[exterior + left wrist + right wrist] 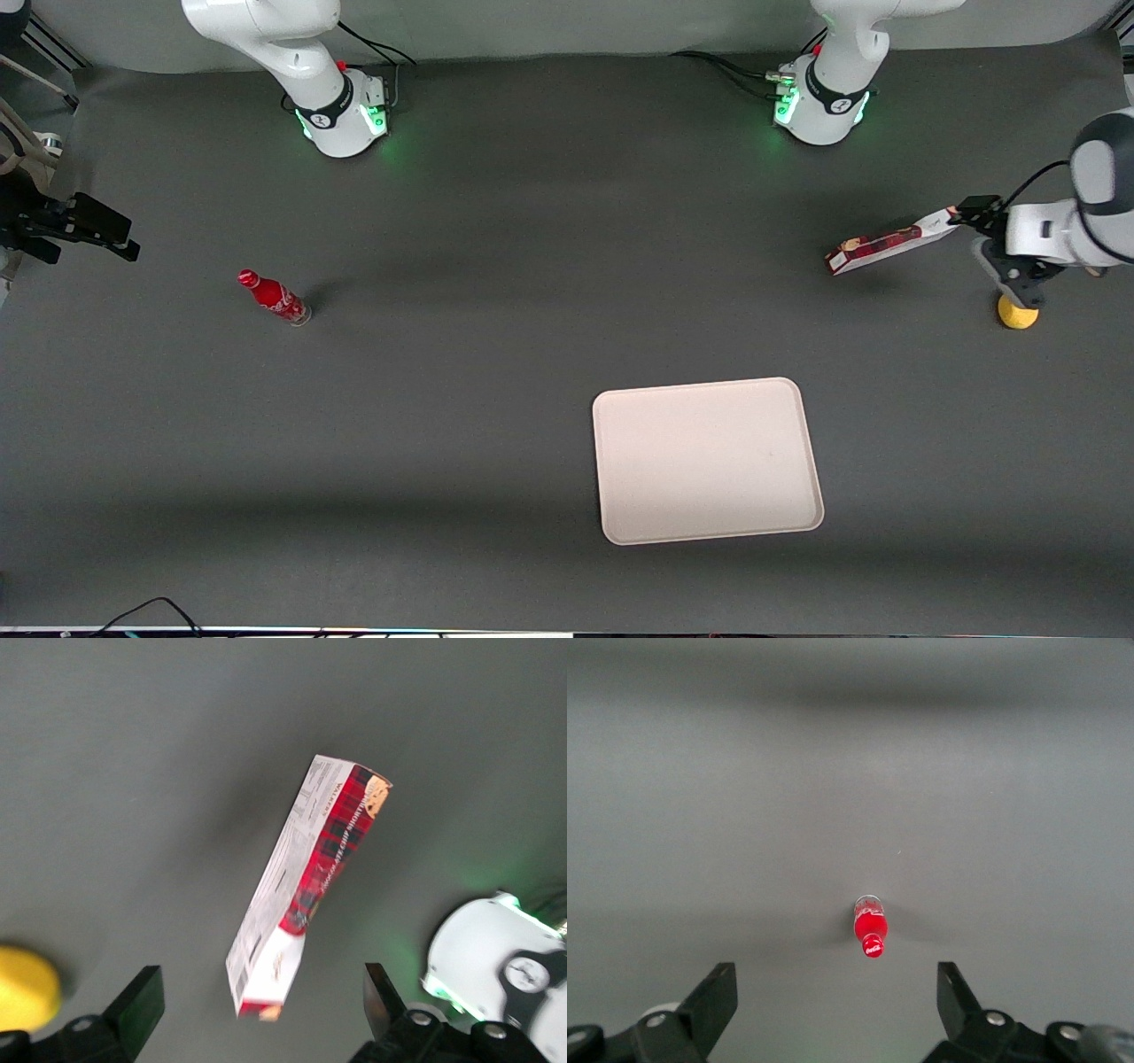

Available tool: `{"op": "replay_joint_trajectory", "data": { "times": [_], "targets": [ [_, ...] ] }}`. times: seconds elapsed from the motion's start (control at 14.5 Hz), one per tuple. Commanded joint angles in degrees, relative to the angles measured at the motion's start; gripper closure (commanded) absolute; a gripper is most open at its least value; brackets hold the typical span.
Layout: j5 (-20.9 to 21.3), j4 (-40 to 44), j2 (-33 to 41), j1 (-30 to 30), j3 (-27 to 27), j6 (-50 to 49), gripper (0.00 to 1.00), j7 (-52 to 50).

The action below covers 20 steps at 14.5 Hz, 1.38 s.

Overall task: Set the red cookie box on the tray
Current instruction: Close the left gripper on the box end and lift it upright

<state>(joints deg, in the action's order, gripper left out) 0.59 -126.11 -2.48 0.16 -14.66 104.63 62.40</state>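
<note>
While a small red cola bottle (275,299) stands alone toward the parked arm's end of the dark grey table (496,266), the task things sit toward the working arm's end. Tray (709,461): cream-white, rounded corners, low rim, flat on the table, nearer the front camera than everything else, long edges slightly skewed to the table edge. A wide stretch of grey mat lies between the tray rim and the red cookie box (886,244).

The box is farther from the front camera than the tray, well apart from it and not over it. It lies slanted, dark-red end pointing toward the parked arm's end, white end at the gripper (967,213). A shadow sits under its dark-red end; cannot tell whether it rests on the table or is raised.

The left arm's wrist link (1050,232) reaches in from the working arm's table edge, roughly level, hand aimed along the box. In the wrist view the black fingers (142,997) are spread wide, one on each side of the box's white end, with clear gaps and no contact visible, so the gripper is released. The working arm's base (483,957) glows green past the box.

A yellow round object (1016,313) sits just under the wrist, nearer the front camera than the box and close beside one finger.
</note>
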Motion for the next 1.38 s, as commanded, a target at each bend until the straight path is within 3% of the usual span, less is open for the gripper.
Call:
{"op": "replay_joint_trajectory", "data": {
  "times": [0.0,0.41,0.48,0.55,0.62,1.1,1.31],
  "targets": [
    [-1.6,-14.3,4.3,-0.3,-0.5,13.4,0.00,6.1],
    [-2.4,-26.3,3.1,-0.4,-1.1,31.4,0.00,6.6],
    [-2.5,-27.0,2.7,-0.4,-1.1,32.4,0.04,6.6],
    [-3.3,-27.2,2.2,-0.4,-1.1,32.4,0.66,6.5],
    [-5.0,-27.0,1.7,-0.4,-1.1,32.4,1.00,6.5],
    [-6.3,-24.3,1.1,-0.5,-1.1,29.9,1.00,6.1],
    [-7.1,-12.9,1.1,-0.5,-1.2,15.8,1.00,5.0]
  ]
}}
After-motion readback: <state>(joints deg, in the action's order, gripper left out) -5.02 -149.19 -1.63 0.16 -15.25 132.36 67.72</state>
